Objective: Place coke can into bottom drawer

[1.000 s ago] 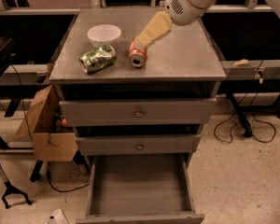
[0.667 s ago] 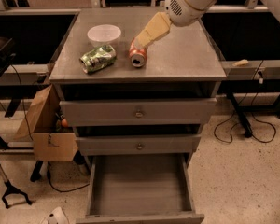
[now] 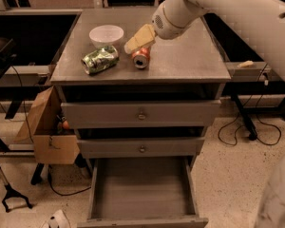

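Status: my claw [image 3: 139, 38] sits over the cabinet top [image 3: 190, 63], angled down at the coke can [image 3: 141, 58] and at or just above its upper side; whether it is open or closed I cannot tell, nor whether it has contact. The can lies on its side near the middle of the top, silver end toward the front edge; it is not yet lifted. The bottom drawer [image 3: 142, 189] stands pulled out, floor bare.

Risks, in my judgement:

1. A can on its side rolls; a descent off its centreline would likely nudge it rather than seat it, and it could roll left into the green can [image 3: 100, 59] just beside it, or right across the bare top.
2. The green can and the bowl [image 3: 106, 34] are near; a wide approach might clip either.
3. A hold across the curved wall may slip; a lift on a poor hold would drop the can onto the top or the floor.
4. The route down passes the front edge of the top and the two partly open upper drawers [image 3: 140, 114]; a can carried too close could strike them.
5. Release from too high would let the can bounce or roll in the drawer; release past the front rim puts it on the floor.
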Controlling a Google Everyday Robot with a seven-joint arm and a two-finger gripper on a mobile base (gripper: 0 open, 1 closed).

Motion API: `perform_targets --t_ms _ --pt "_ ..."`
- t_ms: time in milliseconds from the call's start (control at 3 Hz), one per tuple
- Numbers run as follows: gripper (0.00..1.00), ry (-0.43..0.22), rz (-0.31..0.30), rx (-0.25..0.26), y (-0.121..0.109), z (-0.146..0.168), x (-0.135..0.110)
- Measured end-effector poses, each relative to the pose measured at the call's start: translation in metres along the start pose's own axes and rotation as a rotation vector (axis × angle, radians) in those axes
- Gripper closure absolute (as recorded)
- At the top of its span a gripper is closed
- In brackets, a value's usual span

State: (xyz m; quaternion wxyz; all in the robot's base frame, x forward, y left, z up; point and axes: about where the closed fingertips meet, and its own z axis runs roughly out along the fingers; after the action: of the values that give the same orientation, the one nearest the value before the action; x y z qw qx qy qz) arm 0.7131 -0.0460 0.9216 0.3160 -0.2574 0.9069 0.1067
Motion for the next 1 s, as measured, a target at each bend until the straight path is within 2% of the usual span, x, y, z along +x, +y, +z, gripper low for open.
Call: perform_targets --t_ms 333,667,1000 --pt "0.0 0.019 0.089 0.033 -0.014 0.03 0.011" --pt "0.0 0.027 0.134 0.044 -0.019 0.046 0.016" --pt "0.0 0.026 0.144 0.031 -0.011 0.058 0.011"
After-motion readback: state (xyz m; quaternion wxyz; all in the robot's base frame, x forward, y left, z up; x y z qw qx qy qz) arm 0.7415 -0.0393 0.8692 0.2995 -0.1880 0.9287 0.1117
